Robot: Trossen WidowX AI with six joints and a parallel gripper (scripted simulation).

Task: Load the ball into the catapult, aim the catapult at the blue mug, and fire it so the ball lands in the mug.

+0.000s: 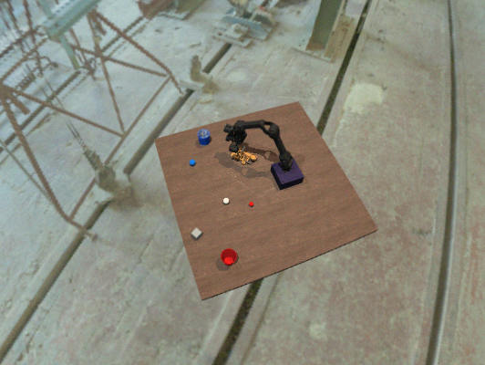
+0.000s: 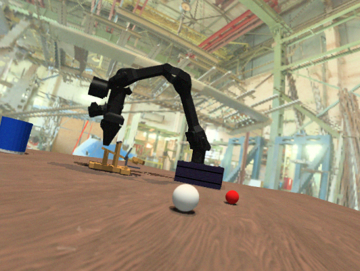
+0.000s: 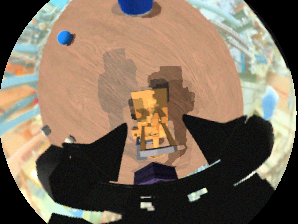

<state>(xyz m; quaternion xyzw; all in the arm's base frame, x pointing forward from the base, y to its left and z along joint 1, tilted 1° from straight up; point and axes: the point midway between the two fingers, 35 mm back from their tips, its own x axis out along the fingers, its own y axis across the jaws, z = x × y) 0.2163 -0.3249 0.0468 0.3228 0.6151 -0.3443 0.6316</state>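
Observation:
The small orange wooden catapult (image 1: pixel 242 157) (image 2: pixel 115 162) (image 3: pixel 149 121) stands on the brown table, left of the arm's dark base. My gripper (image 1: pixel 234 147) (image 2: pixel 109 141) (image 3: pixel 154 121) is open and empty, pointing down just above the catapult's frame with a finger on each side of it. The blue mug (image 1: pixel 203 136) (image 2: pixel 14 135) (image 3: pixel 134 6) stands at the far left of the table, beyond the catapult. A white ball (image 1: pixel 226 201) (image 2: pixel 185 198), a red ball (image 1: pixel 251 203) (image 2: pixel 232 196) and a blue ball (image 1: pixel 192 162) (image 3: pixel 64 37) lie loose on the table.
A red cup (image 1: pixel 229 256) stands near the table's front edge and a grey cube (image 1: pixel 196 233) lies to its left. The arm's dark blue base block (image 1: pixel 287 175) (image 2: pixel 199 174) is right of the catapult. The table (image 1: pixel 296 228) drops off on all sides.

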